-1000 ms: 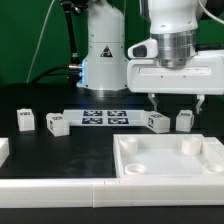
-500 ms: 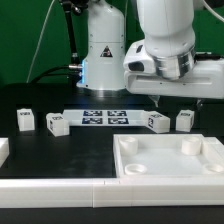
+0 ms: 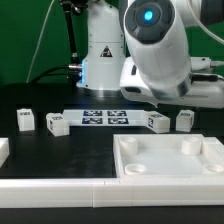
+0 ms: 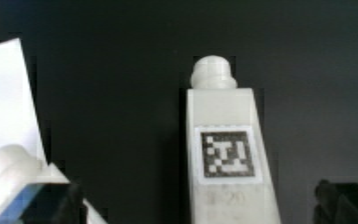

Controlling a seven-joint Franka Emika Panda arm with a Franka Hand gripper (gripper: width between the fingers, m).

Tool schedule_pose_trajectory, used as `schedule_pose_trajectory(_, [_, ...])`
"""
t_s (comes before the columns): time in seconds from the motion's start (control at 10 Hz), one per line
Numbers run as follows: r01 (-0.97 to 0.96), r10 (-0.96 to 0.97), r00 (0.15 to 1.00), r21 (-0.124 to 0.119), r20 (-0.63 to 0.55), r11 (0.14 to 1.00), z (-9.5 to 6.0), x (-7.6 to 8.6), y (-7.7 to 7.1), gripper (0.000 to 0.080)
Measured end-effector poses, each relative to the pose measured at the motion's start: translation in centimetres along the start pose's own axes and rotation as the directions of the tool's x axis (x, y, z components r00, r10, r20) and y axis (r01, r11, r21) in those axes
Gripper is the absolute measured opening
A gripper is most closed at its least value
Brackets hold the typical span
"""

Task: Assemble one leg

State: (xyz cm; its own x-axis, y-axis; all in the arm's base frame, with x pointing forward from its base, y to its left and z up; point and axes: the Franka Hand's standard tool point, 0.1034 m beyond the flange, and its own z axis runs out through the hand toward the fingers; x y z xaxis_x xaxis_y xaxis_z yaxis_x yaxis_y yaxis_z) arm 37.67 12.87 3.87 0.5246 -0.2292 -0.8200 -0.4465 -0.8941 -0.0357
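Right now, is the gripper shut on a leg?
No, the leg lies free, with clear gaps to both fingers of the open gripper.

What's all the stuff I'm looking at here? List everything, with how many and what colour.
legs: four, white with black-and-white tags, in a row on the table, two on each side of the marker board; one leg fills the wrist view.
marker board: one, white with black tags, flat, mid-table.
slab: one, white, with corner holes, in front at the exterior view's right.
ledge: one, white, along the front edge.
table: one, black.
arm: one, white, over the two legs at the exterior view's right.
gripper: one, dark fingers open, one on each side of the leg in the wrist view.
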Motion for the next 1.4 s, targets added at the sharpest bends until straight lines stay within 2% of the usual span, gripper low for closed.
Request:
schedule_pose_trajectory(0.1, [-0.01,0.01,1.0,-0.001,-0.019,1.0,0.4,0.7,-0.4,0.0649])
schedule_pose_trajectory(0.6, [0.006,-0.007,1.0,-0.042,-0.03,0.999,2.6,0.3,-2.4,0.0649])
schedule_pose_trajectory(0.9, [0.005,-0.007,0.999,-0.052,-0.035,0.999,3.9,0.7,-2.0,0.0649])
schedule_pose_trajectory(1.2, [0.003,-0.005,0.999,-0.051,-0.033,0.999,3.9,0.7,-1.9,0.0649])
schedule_pose_trajectory(1.4, [0.003,-0.005,0.999,-0.052,-0.033,0.999,3.9,0.7,-1.9,0.0384])
